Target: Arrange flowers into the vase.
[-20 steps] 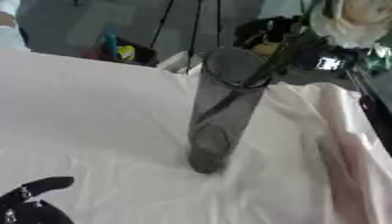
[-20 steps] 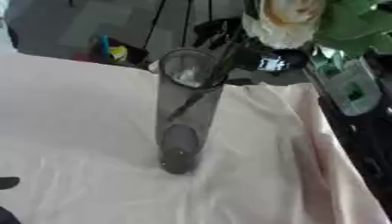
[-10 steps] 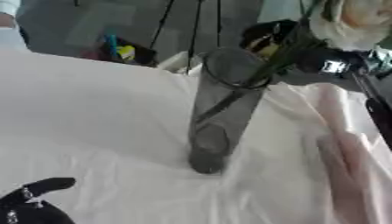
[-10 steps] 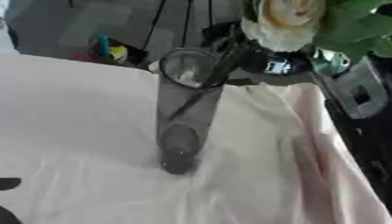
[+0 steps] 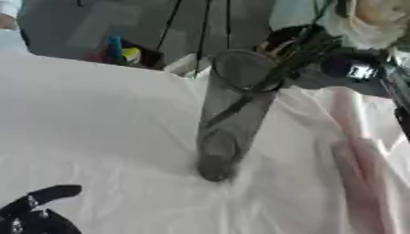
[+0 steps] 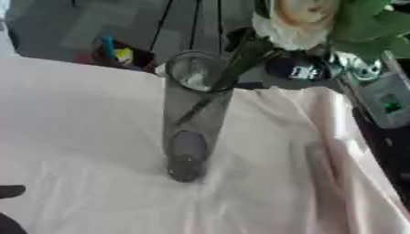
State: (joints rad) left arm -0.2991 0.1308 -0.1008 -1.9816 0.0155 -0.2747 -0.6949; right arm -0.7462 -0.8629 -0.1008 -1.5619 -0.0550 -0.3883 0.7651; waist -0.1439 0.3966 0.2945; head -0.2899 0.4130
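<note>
Your vase (image 5: 232, 114) stands upright on the white cloth (image 5: 96, 137), a tall smoky-grey glass tube whose round mouth sits at the top and whose base presses a small dent into the fabric. You have a flower stem (image 5: 264, 84) inside it: the dark stalk enters over the rim on the vase's right side and slants down and to the left through the glass. Follow that stalk up and to the right of the vase's mouth and you reach the cream rose (image 6: 298, 20) with green leaves (image 6: 368, 27) crowding beside it, well above the rim.

Just right of the vase's mouth, behind the stalk, you see your right hand (image 6: 300, 68), dark with a small white label on it; it sits right at the stem, but you cannot tell from these views whether its fingers are curled round the stalk or merely beside it. A grey piece of the arm (image 6: 384, 103) with a green patch runs down from there, to the right of the vase.

To the right of the vase's base, the cloth bunches into long pinkish folds (image 5: 360, 183). Down and to the left of the vase, near the lower corner, your left hand (image 5: 36, 212) rests idle on the cloth, black, with one finger stretched out straight and holding nothing.

Behind the vase, past the far edge of the cloth, stand dark thin rods (image 5: 200, 27) and, to the left of them, a dark holder with blue and yellow things (image 5: 120, 52) in it
</note>
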